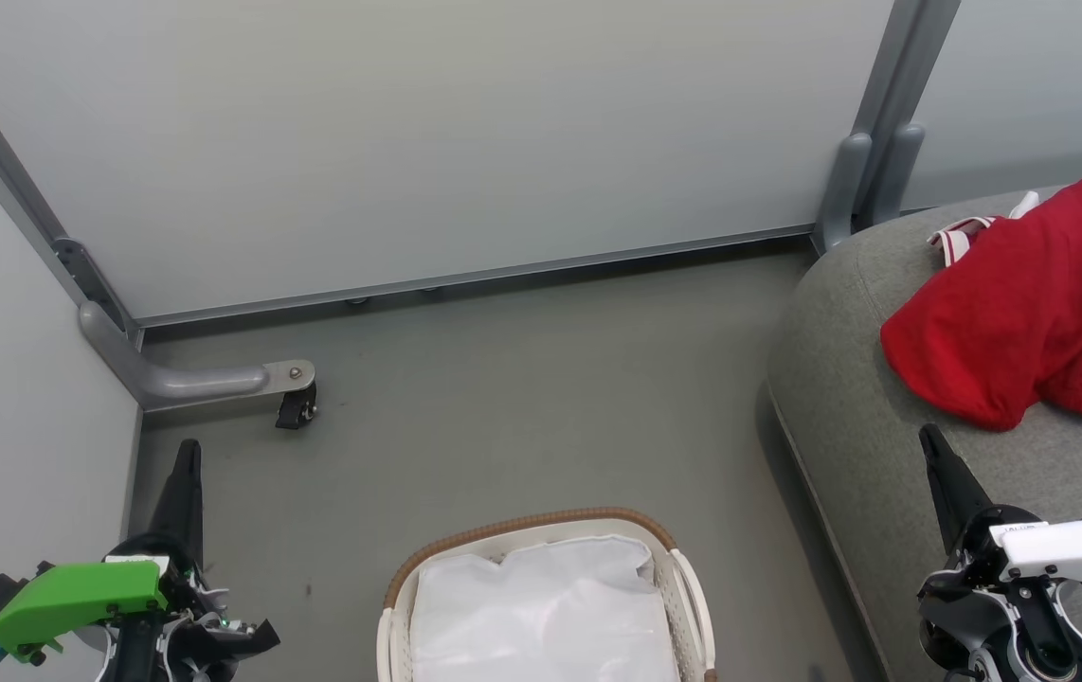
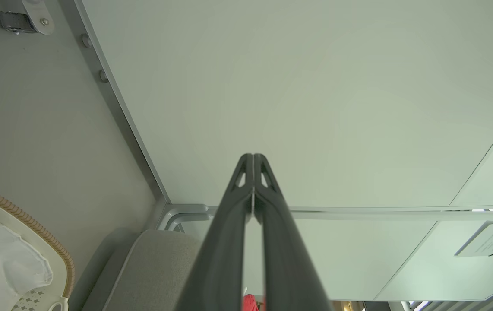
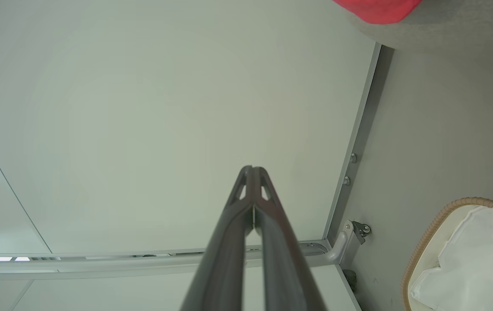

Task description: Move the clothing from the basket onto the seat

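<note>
Pale wall panels (image 1: 427,133) run across the top of the head view, with grey floor (image 1: 522,379) below them. Over at the right edge, the clothing (image 1: 1015,313) lies in a red heap on the seat (image 1: 835,407), white trim showing along its upper edge. At bottom centre, the basket (image 1: 527,524) sits on the floor, and its white liner (image 1: 541,606) is rumpled inside. At lower left, the left hand (image 1: 187,469) has its fingers pressed tight together with nothing between them, pointing up over the floor. At lower right, the right hand (image 1: 941,469) is pinched closed too and empty, its tip over the seat, near the clothing but apart from it. In both wrist views, each pair of fingers meets at the tips.
</note>
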Tool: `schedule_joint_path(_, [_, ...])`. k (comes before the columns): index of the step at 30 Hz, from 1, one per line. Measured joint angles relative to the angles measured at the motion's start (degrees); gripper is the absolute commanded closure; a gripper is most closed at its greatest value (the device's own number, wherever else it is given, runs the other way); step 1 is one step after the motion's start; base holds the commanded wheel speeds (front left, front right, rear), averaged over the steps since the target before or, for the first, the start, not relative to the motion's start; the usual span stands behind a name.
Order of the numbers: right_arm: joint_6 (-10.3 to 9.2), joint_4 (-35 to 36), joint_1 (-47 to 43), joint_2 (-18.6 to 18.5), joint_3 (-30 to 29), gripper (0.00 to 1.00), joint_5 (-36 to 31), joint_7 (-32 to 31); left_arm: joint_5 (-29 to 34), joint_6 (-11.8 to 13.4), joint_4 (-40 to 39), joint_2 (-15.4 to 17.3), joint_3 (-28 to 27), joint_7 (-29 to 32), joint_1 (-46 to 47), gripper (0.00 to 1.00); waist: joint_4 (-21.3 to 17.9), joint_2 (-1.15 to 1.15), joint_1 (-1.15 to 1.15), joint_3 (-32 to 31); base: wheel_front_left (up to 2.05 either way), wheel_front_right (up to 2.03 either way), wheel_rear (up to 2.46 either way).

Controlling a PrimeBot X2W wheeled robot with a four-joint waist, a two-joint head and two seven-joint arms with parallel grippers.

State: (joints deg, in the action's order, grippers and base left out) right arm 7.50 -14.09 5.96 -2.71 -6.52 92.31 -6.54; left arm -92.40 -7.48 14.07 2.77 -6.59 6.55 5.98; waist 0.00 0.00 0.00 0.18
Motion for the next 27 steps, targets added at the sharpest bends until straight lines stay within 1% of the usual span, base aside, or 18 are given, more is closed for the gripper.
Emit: schedule_joint_path(27, [0.0, 0.0, 0.01, 0.0, 0.0, 1.0, 0.0, 0.0, 0.0, 0.0, 0.0, 0.0, 0.0, 0.0, 0.0, 1.0, 0.0, 0.0, 0.0, 0.0, 0.0, 0.0, 0.0])
